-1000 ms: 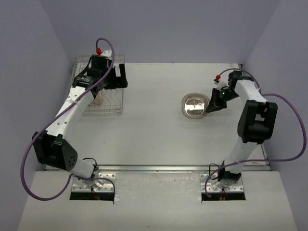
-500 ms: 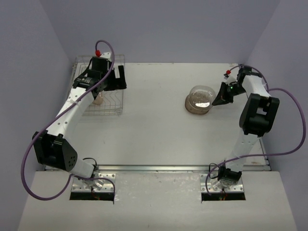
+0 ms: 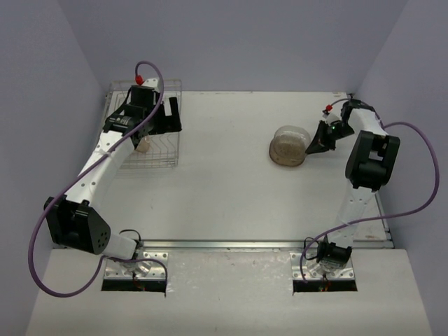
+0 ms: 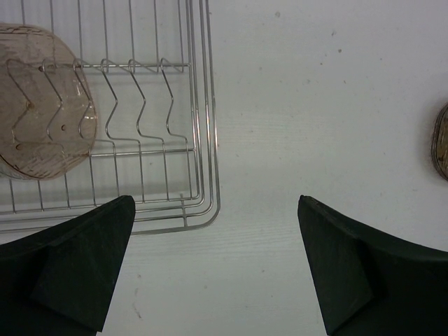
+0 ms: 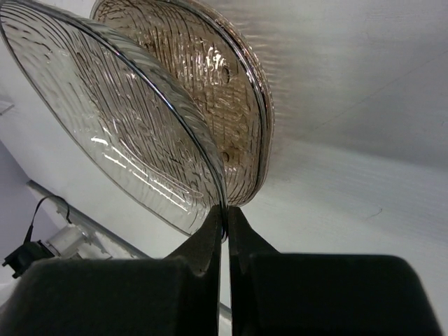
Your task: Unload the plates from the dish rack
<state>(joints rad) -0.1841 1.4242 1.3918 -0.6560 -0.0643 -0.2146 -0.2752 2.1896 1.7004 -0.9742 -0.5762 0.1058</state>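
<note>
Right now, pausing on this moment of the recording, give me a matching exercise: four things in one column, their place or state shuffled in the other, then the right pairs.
Things:
1. left pincer
2. right pincer
3. pinkish plate
4. ungripped smoky plate

Place or state:
A. on the table, right beside the held plate
B. shut on a plate's rim
C. open, gripping nothing
D. in the dish rack, among its slot wires

Pairs: 1-C, 2-B, 3-D, 4-A
</note>
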